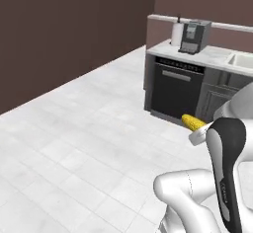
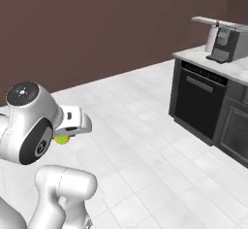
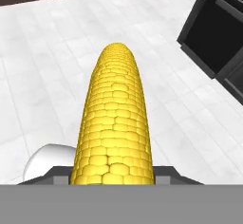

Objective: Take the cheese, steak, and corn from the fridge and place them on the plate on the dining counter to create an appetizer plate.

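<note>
Corn clamped in gripper, carried above tiled floor left of dishwasher. Best kept level and firmly pinched until over plate.

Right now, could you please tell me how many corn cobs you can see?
1: the corn cob is held in the tool, carried above the white tiled floor. Others may be out of view.

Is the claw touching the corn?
Touching. In the hand view the corn rises straight out of the claw, its base clamped between the dark fingertips.
</note>
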